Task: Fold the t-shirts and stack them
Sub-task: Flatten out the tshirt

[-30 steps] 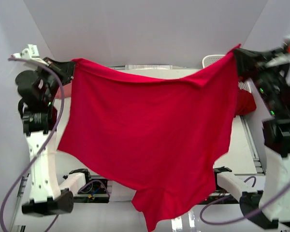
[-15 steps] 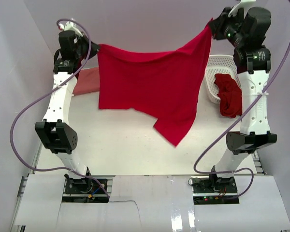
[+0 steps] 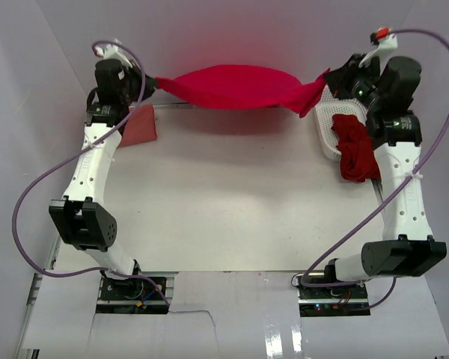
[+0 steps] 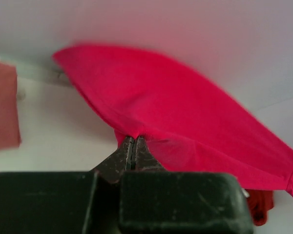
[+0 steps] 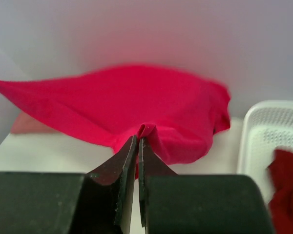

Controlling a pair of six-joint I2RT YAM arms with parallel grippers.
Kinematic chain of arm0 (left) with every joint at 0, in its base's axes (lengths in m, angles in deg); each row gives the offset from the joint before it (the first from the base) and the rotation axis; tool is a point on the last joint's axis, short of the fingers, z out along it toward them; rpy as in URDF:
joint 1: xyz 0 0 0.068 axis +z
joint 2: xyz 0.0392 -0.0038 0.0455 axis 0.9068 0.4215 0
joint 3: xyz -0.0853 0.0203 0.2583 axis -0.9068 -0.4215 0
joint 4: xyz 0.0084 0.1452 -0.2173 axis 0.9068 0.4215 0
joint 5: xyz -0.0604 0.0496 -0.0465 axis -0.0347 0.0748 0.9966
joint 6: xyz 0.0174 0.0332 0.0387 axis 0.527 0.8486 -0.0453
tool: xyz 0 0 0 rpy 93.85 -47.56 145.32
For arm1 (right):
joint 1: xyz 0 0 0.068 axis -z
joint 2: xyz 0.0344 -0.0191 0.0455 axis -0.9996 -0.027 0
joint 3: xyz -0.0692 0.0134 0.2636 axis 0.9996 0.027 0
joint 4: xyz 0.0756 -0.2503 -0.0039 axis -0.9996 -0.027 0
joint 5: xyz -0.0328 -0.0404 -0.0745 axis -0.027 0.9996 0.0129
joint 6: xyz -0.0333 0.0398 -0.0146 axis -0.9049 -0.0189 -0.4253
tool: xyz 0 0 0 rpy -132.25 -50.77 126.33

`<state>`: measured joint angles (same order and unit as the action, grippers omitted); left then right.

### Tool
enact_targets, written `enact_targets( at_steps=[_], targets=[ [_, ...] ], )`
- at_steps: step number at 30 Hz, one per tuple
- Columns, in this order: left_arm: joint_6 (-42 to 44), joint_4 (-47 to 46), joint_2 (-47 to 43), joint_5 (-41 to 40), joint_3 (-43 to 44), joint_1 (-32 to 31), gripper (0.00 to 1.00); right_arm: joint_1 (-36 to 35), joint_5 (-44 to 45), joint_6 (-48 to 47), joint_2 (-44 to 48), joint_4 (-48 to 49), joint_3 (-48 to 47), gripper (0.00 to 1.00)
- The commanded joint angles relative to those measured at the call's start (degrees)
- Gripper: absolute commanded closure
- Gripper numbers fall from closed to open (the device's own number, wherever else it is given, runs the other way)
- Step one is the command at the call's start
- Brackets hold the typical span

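Note:
A crimson t-shirt (image 3: 236, 86) is stretched between my two grippers along the table's far edge, near the back wall. My left gripper (image 3: 148, 84) is shut on its left corner; the pinch shows in the left wrist view (image 4: 132, 138) against the red cloth (image 4: 185, 117). My right gripper (image 3: 325, 78) is shut on its right corner, seen in the right wrist view (image 5: 138, 139) with the cloth (image 5: 136, 105) bunched beyond the tips. A salmon-pink shirt (image 3: 141, 126) lies at the far left. Another crimson shirt (image 3: 355, 146) hangs over the basket.
A white lattice basket (image 3: 328, 123) stands at the far right, also in the right wrist view (image 5: 268, 131). The white table (image 3: 232, 202) lies between the arms. Purple cables loop beside both arms. Grey walls enclose the back and sides.
Both grippers have carried the crimson shirt from hanging high and spread near the camera to the table's far edge, where it is still held high and billows out toward the back wall.

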<state>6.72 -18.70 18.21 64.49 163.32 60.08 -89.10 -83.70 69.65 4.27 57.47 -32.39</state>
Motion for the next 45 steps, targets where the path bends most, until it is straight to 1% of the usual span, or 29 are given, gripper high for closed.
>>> enact_targets(
  at_steps=[1,3,4,5,7,8,10,11,12,14,15,16,19,21,24,27,29,31,32,33,40,45],
  targets=[
    [-0.11,-0.83,-4.47,-1.66,-17.25,-0.02,1.0,-0.06,-5.54,5.86,4.0,4.27,17.33,0.92],
    [-0.73,-0.75,-5.63,-1.49,-23.71,-0.1,1.0,-0.32,-7.92,7.8,7.17,4.72,25.11,0.92],
    [-1.42,0.12,-6.24,-2.01,-26.79,-0.1,1.0,-0.41,-8.98,8.33,8.05,4.72,32.02,0.92],
    [-2.13,0.74,-7.38,-2.45,-32.3,-0.1,1.0,-0.67,-9.42,8.77,9.8,3.59,34.87,0.92],
    [-3.44,3.28,-8.53,-2.37,-36.73,-0.1,1.0,-1.29,-8.54,9.21,11.56,1.39,40.32,0.92],
    [-3.71,4.08,-9.84,-2.19,-40.32,-0.02,1.0,-1.55,-8.46,9.56,13.92,0.17,45.83,0.92],
    [-4.24,7.66,-11.51,-3.07,-42.98,-0.1,1.0,-1.82,-7.67,9.48,16.83,-1.51,50.7,0.92],
    [-4.07,8.73,-13.17,-3.33,-44.82,-0.02,1.0,-2.08,-6.19,9.13,19.54,-4.3,54.55,0.92],
    [-4.16,10.22,-13.89,-4.81,-45.54,0.07,1.0,-2.08,-5.57,9.04,20.87,-5.81,56.15,0.92],
    [-4.33,13.83,-15.12,-4.91,-46.68,0.25,1.0,-2.08,-5.04,8.69,23.6,-8.62,58.97,0.92],
    [-4.77,15.14,-15.73,-4.83,-47.55,0.77,1.0,-2.17,-4.51,8.34,24.13,-11.77,61.16,0.92],
    [-5.38,17.07,-15.91,-4.04,-48.17,0.86,1.0,-2.25,-5.03,8.25,24.75,-12.49,62.57,0.92],
    [-6.44,18.67,-16.79,0.87,-51.68,2.35,1.0,-2.17,-5.3,8.25,26.77,-15.57,67.23,0.92],
    [-6.7,18.85,-17.49,2.55,-53.44,3.23,1.0,-2.25,-4.68,8.33,28.62,-17.76,70.12,0.92],
    [-7.23,20.34,-19.34,2.3,-56.26,3.85,1.0,-2.43,-0.91,8.94,31.34,-20.84,71.9,0.92],
    [-7.41,22.54,-19.69,1.24,-58.19,4.81,1.0,-4.36,0.41,12.02,33.45,-22.87,71.38,0.92],
    [-7.67,23.24,-19.43,1.5,-60.04,4.91,1.0,-4.45,3.22,11.68,33.9,-24.45,70.5,0.92],
    [-8.11,22.63,-19.52,1.24,-62.31,4.91,1.0,-4.36,3.67,11.41,33.81,-25.42,69.88,0.92],
    [-8.63,22.45,-19.69,1.24,-62.94,6.82,1.0,-4.45,3.41,11.41,33.98,-25.6,69.79,0.92],
    [-8.9,22.19,-19.95,1.67,-63.29,6.84,1.0,-4.45,3.23,11.41,33.98,-25.77,69.71,0.92],
    [-9.61,21.4,-20.49,-0.69,-63.47,7.54,1.0,-4.45,3.05,10.88,34.69,-26.92,68.92,0.92],
    [-7.68,20.96,-18.21,-1.57,-60.93,11.05,1.0,-4.54,4.46,10.01,33.37,-27.27,64.97,0.92]
  ],
)
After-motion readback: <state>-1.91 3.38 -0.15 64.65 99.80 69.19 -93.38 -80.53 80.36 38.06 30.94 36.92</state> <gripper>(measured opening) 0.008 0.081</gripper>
